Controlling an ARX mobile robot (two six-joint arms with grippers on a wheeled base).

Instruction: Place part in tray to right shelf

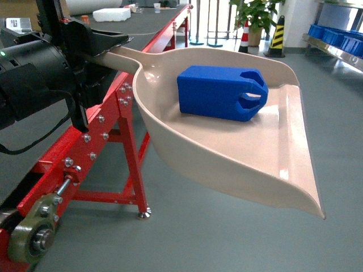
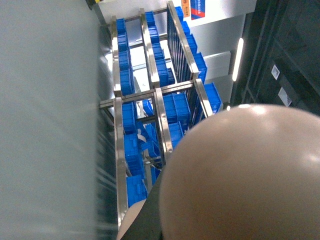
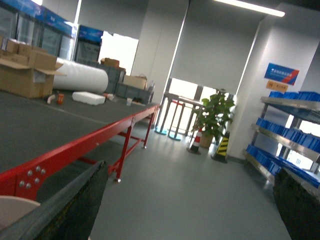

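Note:
The beige tray (image 1: 227, 153) hangs in the air in the middle of the head view, its lip towards the lower right. The blue part (image 1: 221, 92) lies inside it, notched end to the right. My left gripper (image 1: 105, 48) is shut on the tray's handle at the upper left. From the left wrist view the tray's underside (image 2: 245, 175) fills the lower right, with the right shelf (image 2: 156, 95) and its blue crates beyond. The right shelf (image 1: 334, 45) also stands at the far right of the room. My right gripper (image 3: 190, 210) is open over bare floor, holding nothing.
A red-legged conveyor frame (image 1: 108, 141) runs along the left, close under the tray's handle. A potted plant (image 3: 214, 120), a traffic cone (image 3: 196, 141) and a striped bollard (image 3: 221, 149) stand at the far end. Cardboard boxes (image 3: 25, 75) sit on the conveyor belt.

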